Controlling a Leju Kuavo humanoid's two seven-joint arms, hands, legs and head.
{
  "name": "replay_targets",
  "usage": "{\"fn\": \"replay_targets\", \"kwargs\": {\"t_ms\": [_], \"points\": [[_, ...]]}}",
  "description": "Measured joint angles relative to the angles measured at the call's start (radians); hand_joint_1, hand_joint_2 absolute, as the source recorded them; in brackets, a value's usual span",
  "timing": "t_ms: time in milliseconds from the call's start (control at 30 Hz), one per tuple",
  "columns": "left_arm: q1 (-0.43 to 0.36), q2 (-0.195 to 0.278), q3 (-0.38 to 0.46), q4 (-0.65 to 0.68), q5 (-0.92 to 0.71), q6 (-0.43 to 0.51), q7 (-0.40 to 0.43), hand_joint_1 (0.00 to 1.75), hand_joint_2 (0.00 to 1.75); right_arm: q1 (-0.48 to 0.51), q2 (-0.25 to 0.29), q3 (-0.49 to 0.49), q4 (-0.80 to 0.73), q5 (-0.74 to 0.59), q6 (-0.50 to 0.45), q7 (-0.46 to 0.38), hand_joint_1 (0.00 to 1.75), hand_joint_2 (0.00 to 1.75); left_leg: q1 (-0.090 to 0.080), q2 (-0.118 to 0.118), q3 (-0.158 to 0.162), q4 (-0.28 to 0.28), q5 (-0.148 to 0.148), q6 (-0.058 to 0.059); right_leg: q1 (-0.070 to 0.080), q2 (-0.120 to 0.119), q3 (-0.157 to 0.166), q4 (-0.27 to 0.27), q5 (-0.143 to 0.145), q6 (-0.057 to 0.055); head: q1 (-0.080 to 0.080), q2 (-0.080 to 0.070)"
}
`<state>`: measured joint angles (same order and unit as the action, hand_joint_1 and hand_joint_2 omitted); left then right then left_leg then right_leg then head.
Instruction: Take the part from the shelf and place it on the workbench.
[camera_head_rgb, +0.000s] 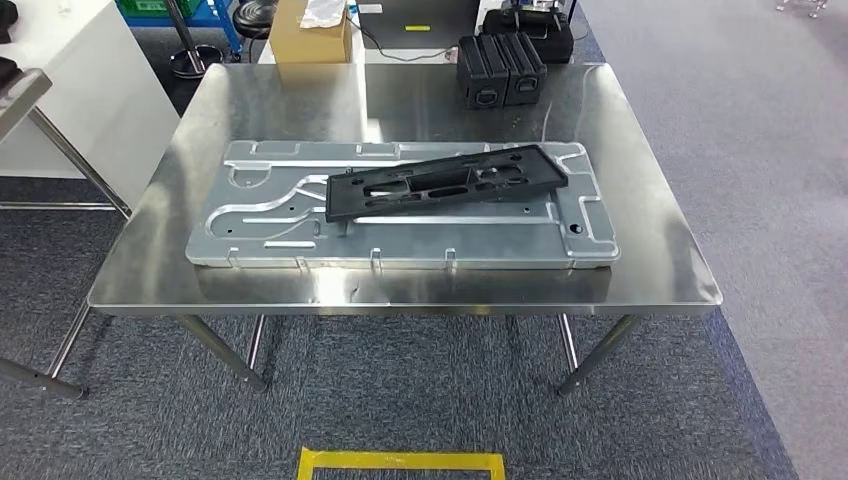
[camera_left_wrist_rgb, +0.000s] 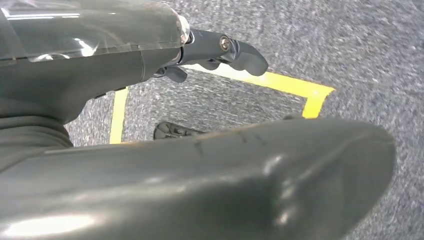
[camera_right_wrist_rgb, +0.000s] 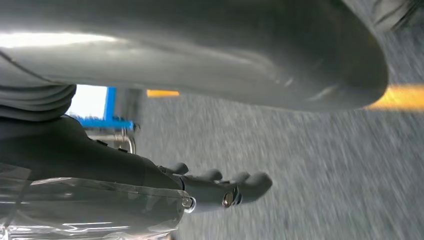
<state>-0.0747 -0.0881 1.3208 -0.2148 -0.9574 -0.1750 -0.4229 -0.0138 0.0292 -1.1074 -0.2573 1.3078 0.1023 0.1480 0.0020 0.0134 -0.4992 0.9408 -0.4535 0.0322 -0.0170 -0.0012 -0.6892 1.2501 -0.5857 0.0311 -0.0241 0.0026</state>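
A stainless-steel workbench (camera_head_rgb: 640, 180) fills the middle of the head view, standing on grey carpet (camera_head_rgb: 760, 120). On it lies a large silver stamped metal panel (camera_head_rgb: 260, 215), its long side running left to right. The black part (camera_head_rgb: 445, 182), a long flat slotted bracket, rests on top of this panel, right of the panel's centre. Its long axis runs left to right but slightly skewed: the right end points toward the far right, the left end sits nearer. Two black cases (camera_head_rgb: 502, 68) stand at the far edge of the workbench, and a cardboard box (camera_head_rgb: 310, 32) sits beyond it. Yellow floor tape (camera_head_rgb: 400, 462) marks the carpet at the near side. The left hand (camera_left_wrist_rgb: 220, 52) hangs over the carpet, fingers loosely apart, holding nothing. The right hand (camera_right_wrist_rgb: 220, 187) likewise hangs empty, fingers spread.
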Motion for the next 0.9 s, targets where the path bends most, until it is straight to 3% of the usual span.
{"fn": "replay_targets", "kwargs": {"t_ms": [33,67,100,133,200,233,300,333,400,467,500,533,567,633,700,733,767,833,867,900], "points": [[0.0,0.0,-0.001,0.0,-0.002,-0.001,0.001,0.0,0.0,-0.005,0.008,0.0,0.007,0.006,0.012,0.003,0.0,0.0,0.001,0.001,-0.017,0.007,0.009,-0.004,-0.004,0.0,0.007,0.027,0.008,0.005,0.0,0.0],[-0.001,-0.001,-0.002,0.0,-0.004,-0.001,0.003,0.0,0.0,-0.009,0.014,0.0,0.013,0.014,0.021,0.004,0.0,0.0,0.004,0.002,-0.036,0.017,0.016,-0.009,-0.008,0.0,0.032,0.019,0.034,0.009,0.0,0.0],[-0.001,-0.002,-0.002,0.0,-0.005,-0.001,0.004,0.0,0.0,-0.013,0.021,0.0,0.018,0.021,0.027,0.003,0.0,0.0,0.007,0.002,-0.055,0.029,0.022,-0.014,-0.013,-0.001,0.075,-0.023,0.063,0.014,0.0,0.0],[-0.001,-0.002,-0.002,0.0,-0.005,-0.001,0.006,0.0,0.0,-0.018,0.027,0.0,0.023,0.026,0.033,0.0,0.0,0.0,0.008,0.002,-0.073,0.042,0.027,-0.021,-0.017,0.0,0.127,-0.091,0.073,0.018,0.001,0.0],[-0.002,-0.003,-0.002,0.0,-0.005,0.0,0.008,0.0,0.0,-0.025,0.035,0.0,0.029,0.027,0.041,-0.012,0.0,0.0,0.008,0.001,-0.098,0.063,0.037,-0.034,-0.016,0.004,0.21,-0.217,0.056,0.013,0.003,0.0],[-0.003,-0.003,-0.002,0.0,-0.006,0.001,0.01,0.0,0.0,-0.028,0.037,0.0,0.031,0.024,0.047,-0.021,0.0,0.0,0.007,0.001,-0.105,0.068,0.043,-0.041,-0.012,0.006,0.225,-0.247,0.042,0.006,0.004,0.0],[-0.003,-0.003,-0.003,0.0,-0.007,0.002,0.012,0.0,0.0,-0.031,0.039,0.0,0.035,0.016,0.064,-0.034,0.0,0.0,0.01,0.0,-0.111,0.069,0.056,-0.056,-0.008,0.004,0.215,-0.252,0.049,-0.015,0.005,0.0],[-0.002,-0.003,-0.003,0.0,-0.009,0.002,0.013,0.0,0.0,-0.032,0.039,0.0,0.037,0.012,0.072,-0.039,0.0,0.0,0.012,-0.001,-0.118,0.076,0.046,-0.061,-0.008,0.002,0.206,-0.252,0.058,-0.026,0.006,0.0],[0.0,-0.004,-0.003,0.0,-0.013,0.001,0.014,0.0,0.0,-0.034,0.039,-0.001,0.04,0.0,0.084,-0.047,0.0,0.0,0.016,-0.003,-0.144,0.138,-0.026,-0.069,-0.007,-0.002,0.184,-0.254,0.08,-0.046,0.004,0.0],[-0.001,-0.005,-0.004,0.0,-0.017,0.0,0.015,0.0,0.0,-0.034,0.039,-0.006,0.04,-0.02,0.09,-0.051,0.0,0.0,0.017,-0.004,-0.176,0.263,-0.124,-0.072,-0.001,-0.003,0.158,-0.252,0.101,-0.054,0.003,0.0],[-0.001,-0.006,-0.005,0.0,-0.019,-0.001,0.016,0.0,0.0,-0.034,0.039,-0.011,0.041,-0.031,0.09,-0.051,0.0,0.0,0.017,-0.004,-0.184,0.32,-0.148,-0.072,0.003,-0.002,0.143,-0.251,0.111,-0.055,0.003,0.0],[-0.002,-0.006,-0.007,0.0,-0.022,-0.001,0.017,0.0,0.0,-0.034,0.039,-0.019,0.041,-0.044,0.089,-0.05,0.0,0.0,0.017,-0.004,-0.179,0.351,-0.148,-0.069,0.006,0.001,0.127,-0.249,0.122,-0.055,0.003,0.0],[-0.002,-0.006,-0.01,0.0,-0.025,-0.002,0.018,0.0,0.0,-0.034,0.04,-0.028,0.041,-0.054,0.088,-0.05,0.0,0.0,0.015,-0.006,-0.157,0.348,-0.127,-0.065,0.01,0.006,0.111,-0.248,0.133,-0.055,0.003,0.0],[-0.004,-0.005,-0.015,0.0,-0.029,-0.003,0.02,0.0,0.0,-0.037,0.045,-0.045,0.042,-0.069,0.087,-0.055,0.0,0.0,0.009,-0.024,-0.064,0.242,-0.075,-0.045,0.014,0.018,0.083,-0.245,0.155,-0.053,0.003,0.0],[-0.005,-0.004,-0.018,0.0,-0.031,-0.004,0.02,0.0,0.0,-0.04,0.053,-0.057,0.043,-0.076,0.087,-0.064,0.0,0.0,0.002,-0.056,0.039,0.09,-0.072,-0.026,0.017,0.03,0.065,-0.244,0.176,-0.047,0.003,0.0],[-0.006,-0.004,-0.019,0.0,-0.032,-0.004,0.02,0.0,0.0,-0.042,0.056,-0.062,0.044,-0.079,0.087,-0.069,0.0,0.0,-0.002,-0.068,0.068,0.042,-0.081,-0.021,0.014,0.036,0.06,-0.245,0.186,-0.042,0.004,0.0],[-0.007,-0.004,-0.02,0.0,-0.032,-0.005,0.02,0.0,0.0,-0.041,0.057,-0.067,0.045,-0.08,0.087,-0.073,0.0,0.0,-0.004,-0.067,0.078,0.018,-0.084,-0.02,0.013,0.042,0.056,-0.248,0.197,-0.036,0.003,0.0],[-0.009,-0.006,-0.021,0.001,-0.034,-0.005,0.02,0.0,0.0,-0.04,0.058,-0.075,0.046,-0.082,0.088,-0.082,0.0,0.0,-0.003,-0.05,0.069,0.005,-0.066,-0.013,0.01,0.049,0.049,-0.252,0.204,-0.023,0.003,0.0],[-0.01,-0.007,-0.022,0.001,-0.035,-0.006,0.019,0.0,0.0,-0.039,0.058,-0.078,0.047,-0.082,0.088,-0.087,0.0,0.0,0.0,-0.038,0.062,-0.001,-0.054,-0.006,0.01,0.042,0.043,-0.238,0.184,-0.018,0.004,0.0],[-0.01,-0.008,-0.023,0.001,-0.036,-0.006,0.019,0.0,0.0,-0.039,0.058,-0.079,0.047,-0.083,0.088,-0.091,0.0,0.0,0.002,-0.027,0.053,-0.005,-0.042,0.001,0.009,0.033,0.033,-0.207,0.145,-0.013,0.006,0.0]]}}
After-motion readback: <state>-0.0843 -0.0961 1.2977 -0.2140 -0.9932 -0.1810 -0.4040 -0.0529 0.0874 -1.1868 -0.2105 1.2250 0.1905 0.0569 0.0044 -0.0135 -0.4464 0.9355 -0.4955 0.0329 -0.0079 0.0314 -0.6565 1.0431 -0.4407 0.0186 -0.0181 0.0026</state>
